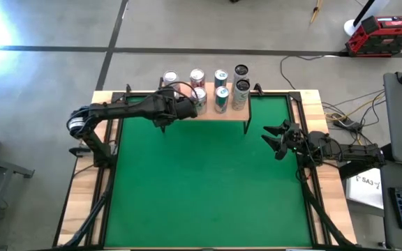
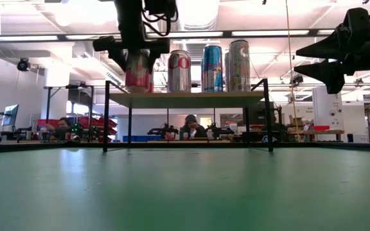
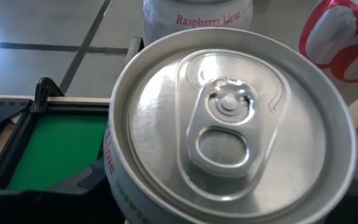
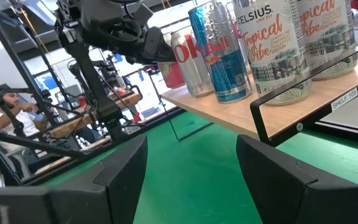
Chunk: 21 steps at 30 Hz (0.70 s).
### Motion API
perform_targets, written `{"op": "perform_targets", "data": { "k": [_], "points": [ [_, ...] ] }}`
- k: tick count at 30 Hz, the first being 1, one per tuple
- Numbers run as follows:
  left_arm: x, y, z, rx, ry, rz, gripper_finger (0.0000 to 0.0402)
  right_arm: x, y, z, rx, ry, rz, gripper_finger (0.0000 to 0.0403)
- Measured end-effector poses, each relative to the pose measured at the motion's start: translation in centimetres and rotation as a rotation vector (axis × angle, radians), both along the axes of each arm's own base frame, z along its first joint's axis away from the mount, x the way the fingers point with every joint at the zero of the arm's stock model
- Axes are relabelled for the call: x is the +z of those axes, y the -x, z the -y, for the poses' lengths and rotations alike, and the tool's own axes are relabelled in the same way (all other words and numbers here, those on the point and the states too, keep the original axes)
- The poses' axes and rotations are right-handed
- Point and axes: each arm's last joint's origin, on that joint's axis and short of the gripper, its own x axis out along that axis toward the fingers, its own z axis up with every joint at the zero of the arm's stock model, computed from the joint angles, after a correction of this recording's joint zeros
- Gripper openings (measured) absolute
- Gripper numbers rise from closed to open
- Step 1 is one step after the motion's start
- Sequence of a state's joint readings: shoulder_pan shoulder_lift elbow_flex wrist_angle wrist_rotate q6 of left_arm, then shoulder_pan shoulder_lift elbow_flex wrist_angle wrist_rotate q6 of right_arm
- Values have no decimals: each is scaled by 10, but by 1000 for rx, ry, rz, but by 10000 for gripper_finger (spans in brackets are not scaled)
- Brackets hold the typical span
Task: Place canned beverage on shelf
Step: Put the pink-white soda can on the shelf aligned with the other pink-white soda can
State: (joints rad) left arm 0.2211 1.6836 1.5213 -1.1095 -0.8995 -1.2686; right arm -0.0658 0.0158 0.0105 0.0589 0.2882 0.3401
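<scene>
Green felt covers the tabletop (image 1: 201, 181), and from above the small low shelf with its light brown wooden top (image 1: 230, 112) stands at the far edge, carrying two rows of upright cans; the left claw (image 1: 187, 106) reaches over the shelf's left end, closed around a pink-and-white aluminium beverage can (image 1: 199, 97), while the right claw (image 1: 276, 139) waits, fingers spread and holding nothing, near the shelf's right leg. At table level the held can (image 2: 137, 72) hangs at the left end of the wooden top, its base about at board level, though whether it already rests there cannot be told; beside it stand a silver-and-red can (image 2: 179, 70), a blue can (image 2: 212, 68) and a tall silver can (image 2: 239, 65). The left wrist camera looks straight down on the held can's silver lid, with a Raspberry Lime can (image 3: 197, 18) just behind. The right wrist view shows the neighbours standing close together. To finish well, I judge the can should go down vertically until its base seats flat, then be released gently, opening only slightly so the fingers do not nudge neighbours.
</scene>
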Motion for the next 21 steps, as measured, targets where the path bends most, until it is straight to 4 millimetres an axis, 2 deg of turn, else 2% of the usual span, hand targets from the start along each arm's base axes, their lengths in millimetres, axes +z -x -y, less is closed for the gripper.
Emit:
{"op": "perform_targets", "data": {
  "k": [15,21],
  "points": [
    [-6,1,-1,8,-4,-4,292,0,0,0,0,0,0,238],
    [-15,1,0,31,-10,9,310,0,0,0,0,0,0,238]
  ]
}}
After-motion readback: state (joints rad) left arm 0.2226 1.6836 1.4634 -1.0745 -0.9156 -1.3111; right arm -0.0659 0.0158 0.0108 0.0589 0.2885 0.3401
